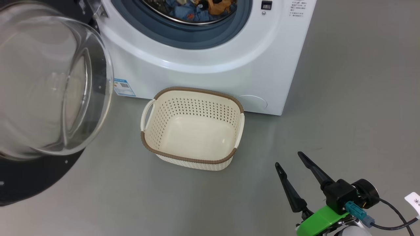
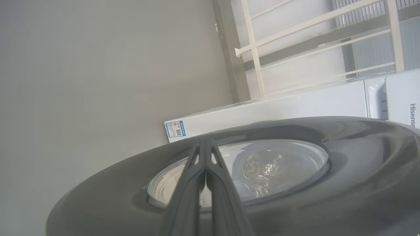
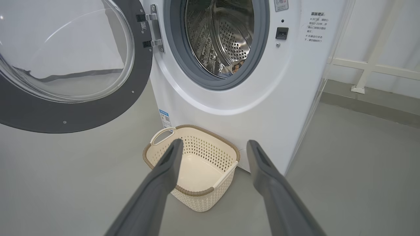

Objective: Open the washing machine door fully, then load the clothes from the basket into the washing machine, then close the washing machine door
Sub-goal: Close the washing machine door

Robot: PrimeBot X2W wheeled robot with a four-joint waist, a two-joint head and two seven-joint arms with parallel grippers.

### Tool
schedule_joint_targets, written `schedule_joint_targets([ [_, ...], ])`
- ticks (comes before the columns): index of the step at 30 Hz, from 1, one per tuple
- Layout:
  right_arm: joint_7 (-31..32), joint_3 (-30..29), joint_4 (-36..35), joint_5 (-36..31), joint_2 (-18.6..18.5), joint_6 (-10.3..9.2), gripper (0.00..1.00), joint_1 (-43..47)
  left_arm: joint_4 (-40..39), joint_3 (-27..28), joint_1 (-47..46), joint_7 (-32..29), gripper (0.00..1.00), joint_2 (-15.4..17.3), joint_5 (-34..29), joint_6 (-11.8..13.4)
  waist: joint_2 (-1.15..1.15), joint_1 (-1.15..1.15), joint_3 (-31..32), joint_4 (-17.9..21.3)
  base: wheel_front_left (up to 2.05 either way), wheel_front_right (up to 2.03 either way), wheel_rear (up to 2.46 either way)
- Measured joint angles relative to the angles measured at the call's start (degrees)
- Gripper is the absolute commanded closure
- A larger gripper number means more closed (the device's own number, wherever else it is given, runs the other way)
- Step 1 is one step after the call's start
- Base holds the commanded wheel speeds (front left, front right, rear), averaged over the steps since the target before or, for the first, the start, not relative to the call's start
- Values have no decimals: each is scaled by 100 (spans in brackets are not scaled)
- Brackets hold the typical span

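Found the right gripper (image 1: 288,159) nearest, at the lower right of the head view, released, with two long dark fingers spread wide and nothing between them, raised above the grey floor (image 1: 344,114). Confirmed the same in the right wrist view (image 3: 214,142), with fingers apart and pointing towards the basket (image 3: 197,126).

Found the left gripper (image 2: 205,141) clenched, fingers pressed together tip to tip on nothing, lying over the outer face of the washing machine door (image 2: 328,196). Could not tell whether touching it.

Recorded the door (image 1: 49,82) swung wide open, hinged at the left of the opening, with a broad glossy black rim and a clear bulging glass bowl.

Located the basket (image 1: 197,89) upright on the floor, just beside the foot of the washing machine's front, between its lower corners. Noted cream plastic with perforated sides, a brown woven-look rim, a white handle on each side and a bare cream bottom.

Inspected the washing machine (image 1: 203,75). Noted a white front, a grey rubber gasket (image 1: 183,32), a blue energy sticker (image 1: 124,87) at the lower left corner of the front, and a perforated steel drum (image 3: 226,36).

Located the clothes (image 1: 193,9) farthest, inside the drum, low behind the gasket's lip. Noted crumpled blue fabric with orange patches. Could not make out the prints.
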State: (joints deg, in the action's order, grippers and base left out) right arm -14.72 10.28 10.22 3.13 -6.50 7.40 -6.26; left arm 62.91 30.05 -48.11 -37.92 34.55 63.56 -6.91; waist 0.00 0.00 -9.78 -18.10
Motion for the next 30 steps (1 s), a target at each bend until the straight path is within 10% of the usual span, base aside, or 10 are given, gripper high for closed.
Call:
schedule_joint_targets([
  [30, 0, -190, 38, 54, 272, 0, 0, 87, -3295, -274, 2157, -1460, 100, -1363, 1204, -1, 0, 0, 605, 136, 0, 0, 0],
])
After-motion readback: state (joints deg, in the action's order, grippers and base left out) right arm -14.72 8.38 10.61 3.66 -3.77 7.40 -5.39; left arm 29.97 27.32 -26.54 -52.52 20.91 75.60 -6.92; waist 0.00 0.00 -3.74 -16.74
